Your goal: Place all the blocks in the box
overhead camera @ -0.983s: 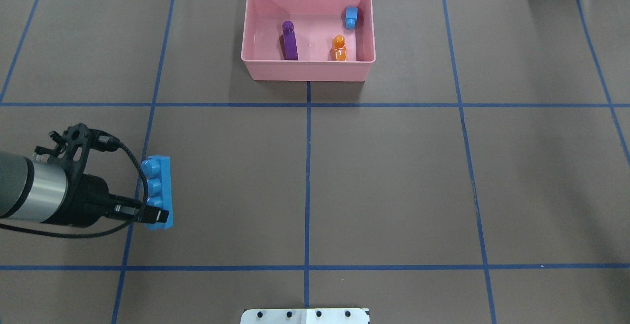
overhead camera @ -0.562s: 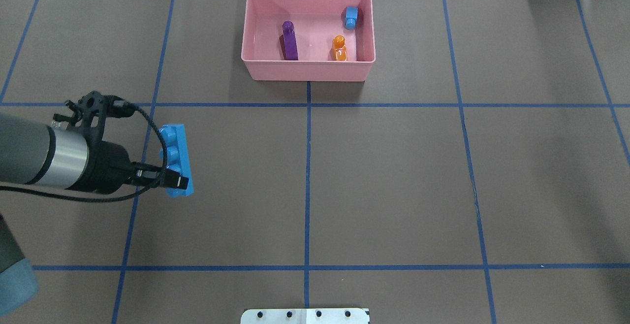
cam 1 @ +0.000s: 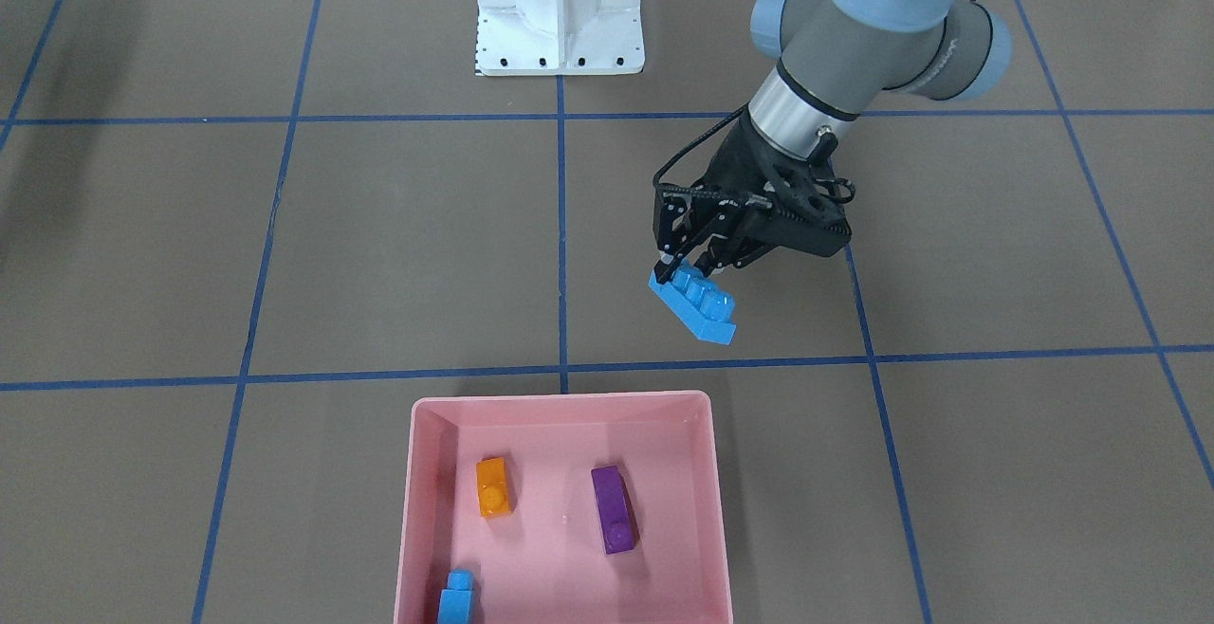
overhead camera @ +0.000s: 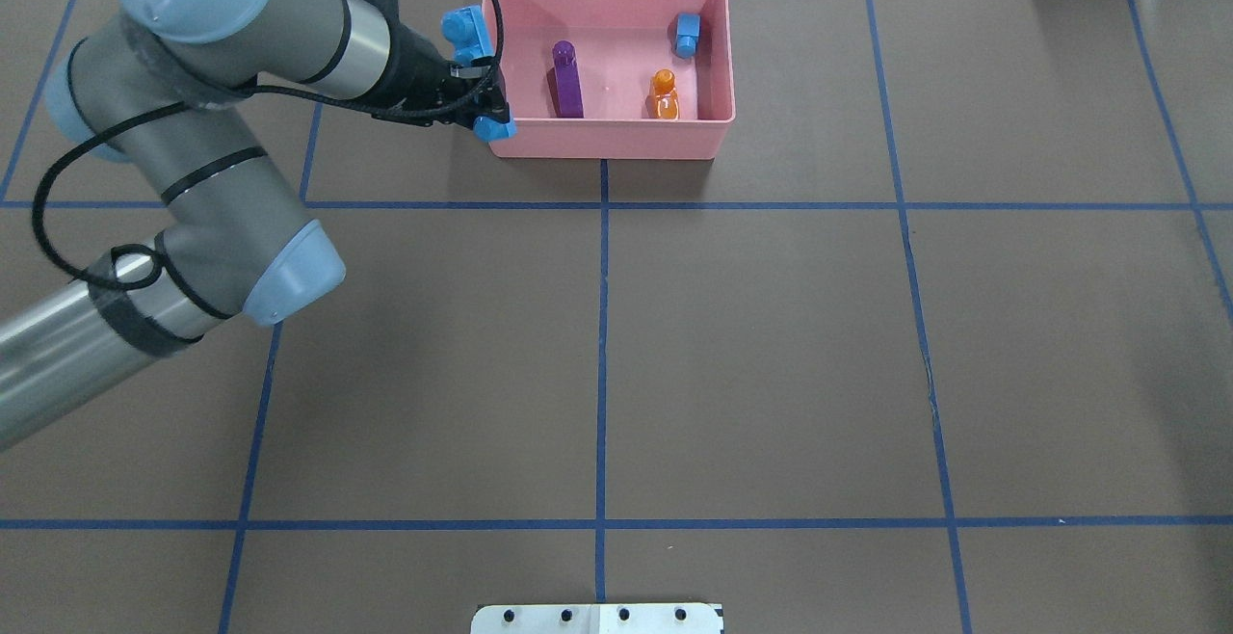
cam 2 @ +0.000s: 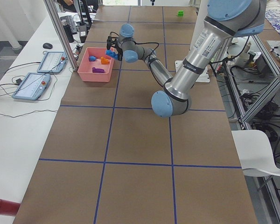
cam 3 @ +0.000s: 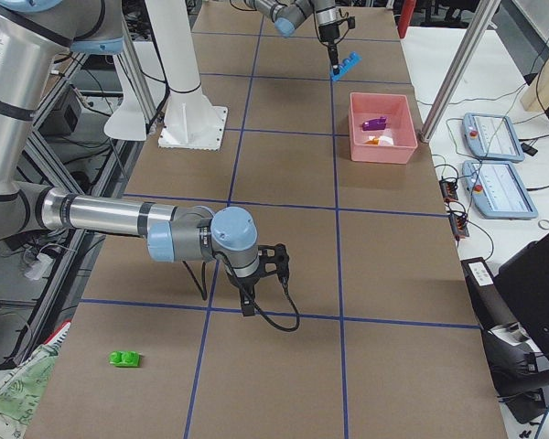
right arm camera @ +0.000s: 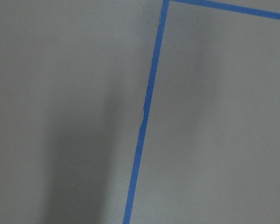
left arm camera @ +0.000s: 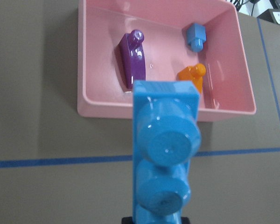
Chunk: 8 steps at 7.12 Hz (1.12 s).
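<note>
My left gripper (cam 1: 688,268) is shut on the long blue four-stud block (cam 1: 697,306) and holds it in the air, just short of the pink box (cam 1: 560,401) on my side. In the overhead view the gripper (overhead camera: 479,94) and its block (overhead camera: 462,27) sit at the box's left wall (overhead camera: 607,138). The wrist view shows the block (left arm camera: 163,154) with the box (left arm camera: 163,112) ahead. In the box lie the purple block (overhead camera: 567,85), the orange block (overhead camera: 663,99) and the small blue block (overhead camera: 686,34). The green block (cam 3: 123,358) lies far off, near my right gripper (cam 3: 247,306); that gripper is wide open.
The white metal base (cam 1: 560,8) stands at my edge of the table. Blue tape lines cross the brown table cover. Tablets (cam 3: 499,137) lie on a side bench beyond the box.
My left arm has carried the long blue block from the table's left side up and forward to the box's left wall. The blocks in the box have not moved.
</note>
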Available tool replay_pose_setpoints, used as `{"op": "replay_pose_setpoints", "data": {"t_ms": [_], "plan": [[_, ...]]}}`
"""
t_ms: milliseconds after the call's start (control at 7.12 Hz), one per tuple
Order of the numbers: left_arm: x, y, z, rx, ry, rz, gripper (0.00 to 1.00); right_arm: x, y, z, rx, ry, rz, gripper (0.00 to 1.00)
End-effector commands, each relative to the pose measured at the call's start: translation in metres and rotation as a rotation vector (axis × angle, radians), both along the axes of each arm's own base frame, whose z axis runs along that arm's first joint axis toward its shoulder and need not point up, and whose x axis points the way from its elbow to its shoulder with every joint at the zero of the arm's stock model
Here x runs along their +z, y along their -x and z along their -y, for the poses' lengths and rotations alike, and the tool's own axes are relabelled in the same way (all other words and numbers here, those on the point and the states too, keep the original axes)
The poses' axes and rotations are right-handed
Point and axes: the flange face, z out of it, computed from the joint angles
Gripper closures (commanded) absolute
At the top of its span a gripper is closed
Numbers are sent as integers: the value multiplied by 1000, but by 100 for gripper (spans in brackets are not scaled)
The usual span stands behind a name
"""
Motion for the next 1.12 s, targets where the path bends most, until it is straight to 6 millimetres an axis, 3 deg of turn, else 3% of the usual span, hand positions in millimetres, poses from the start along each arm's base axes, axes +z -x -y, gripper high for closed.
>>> {"op": "replay_pose_setpoints", "data": {"t_ms": [0, 140, 281, 421, 562, 702, 843, 983], "plan": [[-44, -30, 82, -104, 91, 29, 100, 17, -1, -12, 3, 41, -1, 0], [-63, -52, 118, -189, 141, 60, 100, 17, 0, -12, 4, 42, 0, 0], [-49, -65, 137, -238, 165, 107, 100, 16, 0, -11, 4, 41, 2, 0], [-36, -72, 139, -227, 167, 134, 18, 13, 0, -10, 16, 45, 5, 0], [-35, -77, 134, -179, 130, 149, 0, 15, 0, -13, 19, 53, 4, 0], [-24, -85, 121, -89, 158, 127, 0, 18, -1, -17, 32, 75, 2, 0], [-18, -69, 94, -17, 155, 78, 0, 24, -1, -30, 40, 102, -2, 0], [2, -43, 72, 96, 134, 45, 0, 34, -3, -54, 41, 93, -10, 0]]}}
